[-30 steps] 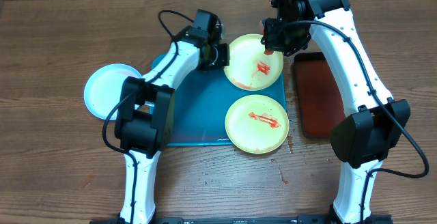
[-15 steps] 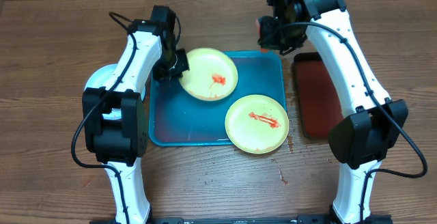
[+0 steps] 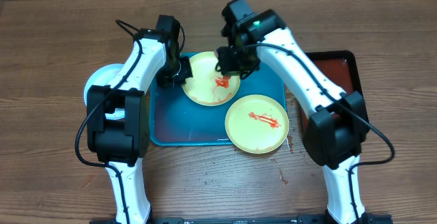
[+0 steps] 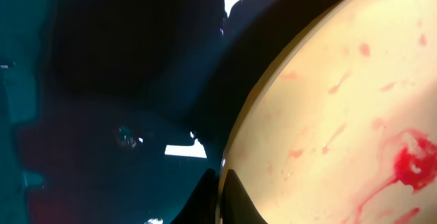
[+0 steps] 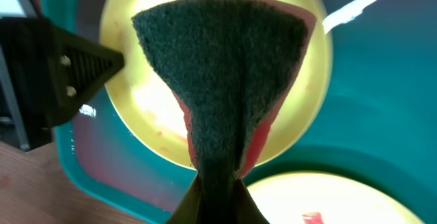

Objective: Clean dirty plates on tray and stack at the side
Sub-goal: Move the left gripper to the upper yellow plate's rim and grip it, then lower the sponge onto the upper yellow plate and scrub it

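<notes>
On the turquoise tray (image 3: 158, 125), two sauce-smeared plates and both my claws.
The rear plate (image 3: 205, 91) lies toward the tray's back, my left claw (image 3: 176, 74) pinching its left rim. The front plate (image 3: 257, 123) overhangs the tray's front right corner. The blue plate (image 3: 94, 91) sits on the table to the left. My right claw (image 3: 231, 61) clamps a green sponge (image 5: 218, 67) over the rear plate.

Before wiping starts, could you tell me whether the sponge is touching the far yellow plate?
Cannot tell: the right wrist view shows the sponge over the far yellow plate, but no contact or gap.
</notes>
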Controlling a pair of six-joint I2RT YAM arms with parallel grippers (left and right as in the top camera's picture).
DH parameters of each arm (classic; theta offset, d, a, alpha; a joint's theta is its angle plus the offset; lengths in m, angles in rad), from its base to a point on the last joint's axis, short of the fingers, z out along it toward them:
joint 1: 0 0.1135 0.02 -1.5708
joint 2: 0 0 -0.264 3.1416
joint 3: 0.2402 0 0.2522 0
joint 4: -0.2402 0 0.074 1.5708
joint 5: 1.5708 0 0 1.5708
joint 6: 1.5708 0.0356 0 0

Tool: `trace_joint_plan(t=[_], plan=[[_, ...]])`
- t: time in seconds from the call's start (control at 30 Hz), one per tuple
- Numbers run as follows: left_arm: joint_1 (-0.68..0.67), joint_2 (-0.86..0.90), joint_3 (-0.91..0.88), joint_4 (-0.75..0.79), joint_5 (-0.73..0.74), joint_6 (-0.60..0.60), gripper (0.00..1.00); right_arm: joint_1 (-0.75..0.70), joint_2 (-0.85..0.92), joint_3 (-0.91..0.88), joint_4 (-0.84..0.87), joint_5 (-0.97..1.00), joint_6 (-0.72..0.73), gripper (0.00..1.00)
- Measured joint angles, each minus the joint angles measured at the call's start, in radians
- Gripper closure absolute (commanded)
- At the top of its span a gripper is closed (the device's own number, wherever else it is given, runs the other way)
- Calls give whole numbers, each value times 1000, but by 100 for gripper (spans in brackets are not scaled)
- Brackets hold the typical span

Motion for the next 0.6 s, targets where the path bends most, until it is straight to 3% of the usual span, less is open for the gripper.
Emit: trace_joint_plan(t=[0.17, 0.27, 0.6], plan=[[0, 0, -5, 31, -30, 1, 91, 11, 44, -3, 10, 0, 9, 96], [0, 3, -6, 30, -42, 1, 96, 11, 50, -3, 10, 0, 13, 96], [0, 23, -4, 29, -44, 2, 96, 11, 87, -3, 18, 2, 17, 96]])
